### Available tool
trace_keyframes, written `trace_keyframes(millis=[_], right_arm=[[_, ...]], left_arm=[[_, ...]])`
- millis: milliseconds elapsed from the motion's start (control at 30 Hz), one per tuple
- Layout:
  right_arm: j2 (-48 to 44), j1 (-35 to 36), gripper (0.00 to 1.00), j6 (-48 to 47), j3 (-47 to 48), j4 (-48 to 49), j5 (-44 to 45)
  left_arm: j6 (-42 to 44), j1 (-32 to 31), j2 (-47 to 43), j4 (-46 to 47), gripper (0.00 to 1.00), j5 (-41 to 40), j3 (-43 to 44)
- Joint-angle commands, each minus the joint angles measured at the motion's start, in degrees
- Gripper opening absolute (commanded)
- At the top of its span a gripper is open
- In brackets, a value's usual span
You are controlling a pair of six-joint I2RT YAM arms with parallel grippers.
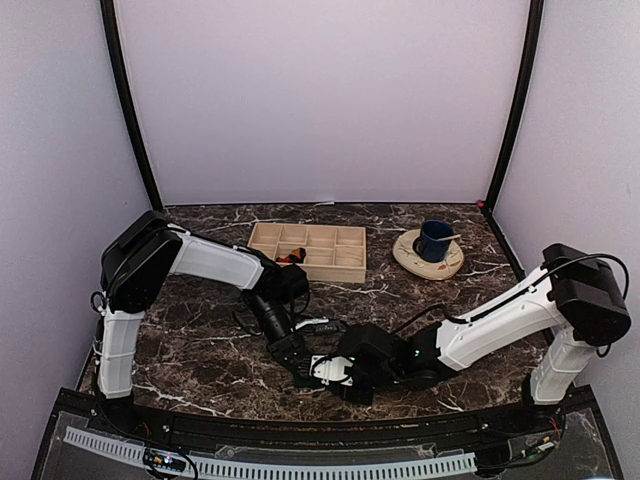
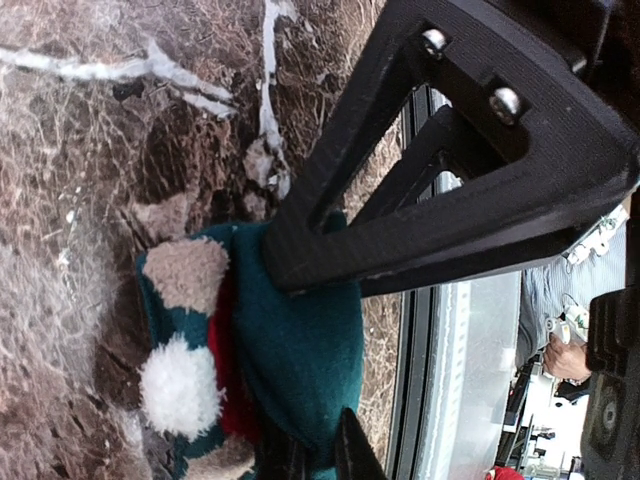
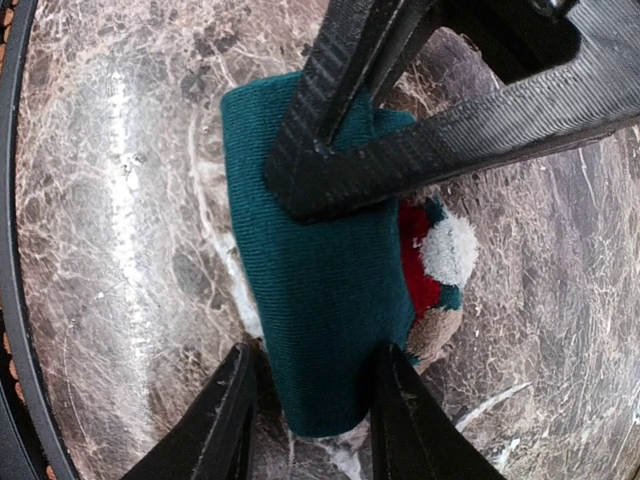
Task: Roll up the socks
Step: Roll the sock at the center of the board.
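Black fingers [image 3: 310, 185] of both grippers filled the right wrist view. A finger of the left one pressed onto the upper part of the teal sock [image 3: 320, 260], and both fingertips of the right one were at its lower end. That sock lay folded into a short, thick roll on the brown marble table [image 3: 120, 250]. Its Santa trim poked out along one side: a white pompom [image 3: 448, 250], a strip of red and a beige patch.

From the left wrist, the right gripper [image 2: 315, 345] had one finger laid across the top edge of the same sock. Both fingertips of the left gripper showed at the bottom of the frame, with teal fabric at them, so it was pinched tight on the sock. The pompom and red trim faced away from the table's near edge there.

Seen from above, both arms reached inward and their grippers met nose to nose at the middle of the table, close to its near edge. The roll itself was mostly hidden beneath them.

Farther back, a wooden compartment tray [image 1: 335, 272] sat left of centre. A black-and-orange sock [image 1: 291, 258] rested in its near-left part; its pattern and exact compartment were too small to make out. Right of the tray and apart from it, a blue mug [image 1: 434, 240] stood on a cream saucer [image 1: 410, 258].
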Motion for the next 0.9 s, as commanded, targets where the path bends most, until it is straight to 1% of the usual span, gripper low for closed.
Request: trace_keyframes(millis=[0, 67, 233, 333, 433, 533, 667, 867], right_arm=[[1.7, -0.4, 0.34, -1.1, 1.3, 0.3, 0.5], [2.2, -0.9, 0.30, -1.2, 1.6, 0.0, 0.1], [3.6, -2.5, 0.12, -1.7, 2.9, -2.1, -2.9], [4.5, -3.4, 0.07, -1.4, 3.9, -4.2, -5.1], [4.3, -3.8, 0.04, -0.8, 3.9, -5.8, -7.0], [4.1, -4.1, 0.02, 0.1, 4.0, -7.6, -8.5], [3.8, -4.5, 0.00, 1.6, 4.4, -10.1, -11.0], [3.7, -5.9, 0.00, 4.0, 6.2, -13.6, -15.5]], left_arm=[[1.4, 0.4, 0.2, -2.1, 0.10, 1.4, -0.9], [1.4, 0.4, 0.2, -2.1, 0.11, 1.5, -1.0], [1.0, 0.4, -0.3, -1.9, 0.14, 0.6, -1.2], [-0.1, 0.4, -1.3, -0.9, 0.22, -1.6, -1.8], [-1.3, 0.4, -2.5, -0.1, 0.27, -3.2, -2.1], [-2.1, 0.4, -3.4, 0.3, 0.29, -5.0, -2.2], [-3.3, 0.5, -4.5, 0.8, 0.31, -7.5, -2.4], [-4.9, 1.3, -7.8, 2.4, 0.32, -10.8, -3.7]])
